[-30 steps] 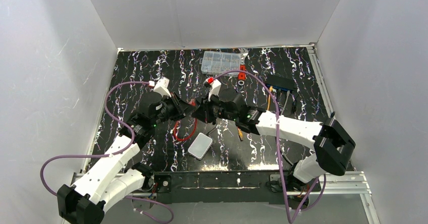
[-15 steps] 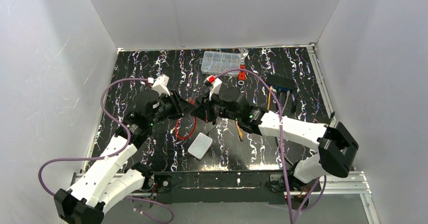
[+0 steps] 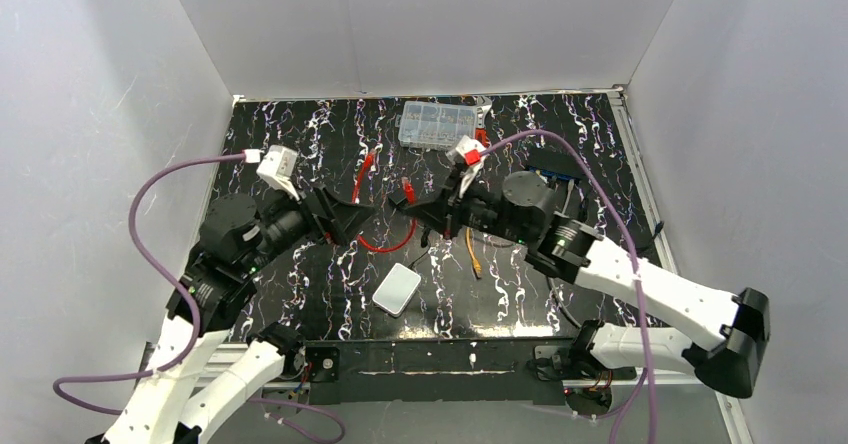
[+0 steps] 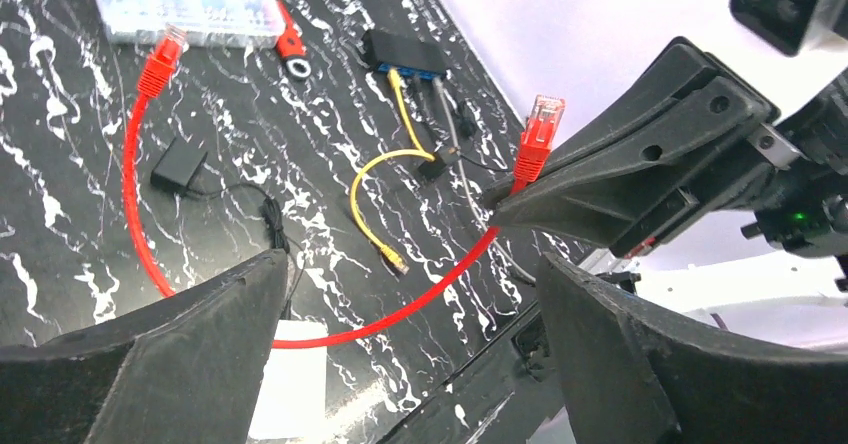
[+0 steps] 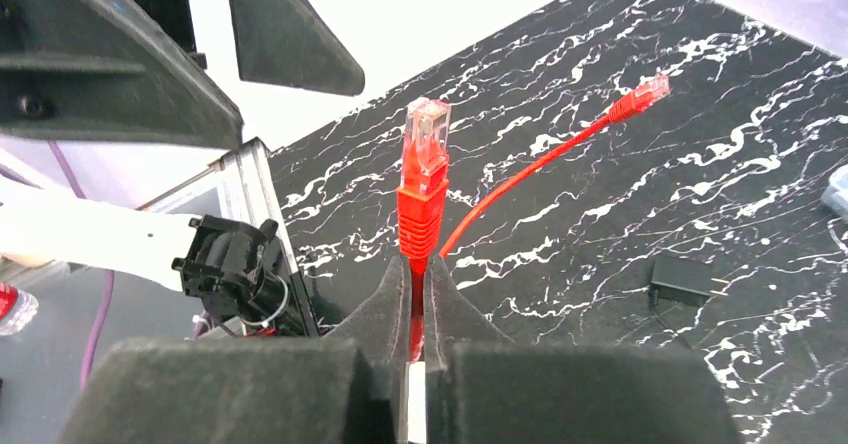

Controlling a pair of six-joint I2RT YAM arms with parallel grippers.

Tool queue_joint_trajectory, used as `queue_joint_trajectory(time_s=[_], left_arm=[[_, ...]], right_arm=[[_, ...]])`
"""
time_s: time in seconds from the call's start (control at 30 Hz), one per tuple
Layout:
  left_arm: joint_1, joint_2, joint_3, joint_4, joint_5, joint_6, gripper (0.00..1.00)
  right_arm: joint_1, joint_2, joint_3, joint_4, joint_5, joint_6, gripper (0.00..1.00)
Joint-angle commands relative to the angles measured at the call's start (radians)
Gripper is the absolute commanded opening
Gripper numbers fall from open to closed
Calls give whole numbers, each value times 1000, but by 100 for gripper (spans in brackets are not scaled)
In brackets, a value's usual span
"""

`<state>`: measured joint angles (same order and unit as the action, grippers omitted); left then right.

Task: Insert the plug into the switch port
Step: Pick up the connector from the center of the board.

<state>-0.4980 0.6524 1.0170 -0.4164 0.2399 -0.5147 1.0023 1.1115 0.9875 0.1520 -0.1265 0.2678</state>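
The plug (image 4: 396,260), on the free end of the thin yellow cable (image 3: 471,249), lies on the black marbled table, held by neither gripper. The switch (image 4: 405,52) sits far right, its blue-edged port face (image 4: 412,67) taking in several cables; in the top view my right arm half hides it (image 3: 552,175). My right gripper (image 5: 418,264) is shut on the red cable just behind its red-booted connector (image 5: 424,159), which stands up above the table's middle (image 3: 407,192). My left gripper (image 4: 410,364) hangs open and empty just to the left (image 3: 352,220).
A white-grey rounded box (image 3: 397,289) lies near the front edge below the grippers. A clear parts box (image 3: 437,124) is at the back, a small black adapter (image 4: 178,164) in the middle. The red cable's other end (image 4: 160,59) sticks up free in the air.
My left gripper has opened, let go of the red cable and drawn back to the left. My right arm has carried the red connector to the right, still shut on it.
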Motion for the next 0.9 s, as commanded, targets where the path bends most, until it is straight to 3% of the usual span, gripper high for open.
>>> queue_joint_trajectory(time_s=[0.0,0.47,0.7,0.87], left_arm=[[-2,-12,54,-36,103,92,97],[-2,-8,96,30,451,152,98],[-2,-33,33,87,528,134,98],[-2,-29,-33,172,648,61,98]], right_arm=[[-2,-95,71,-204,-40,-107,1],[-4,-245,186,-727,-385,-152,1],[-4,-199,224,-830,-673,-128,1],[-3,-131,137,-789,-878,-111,1]])
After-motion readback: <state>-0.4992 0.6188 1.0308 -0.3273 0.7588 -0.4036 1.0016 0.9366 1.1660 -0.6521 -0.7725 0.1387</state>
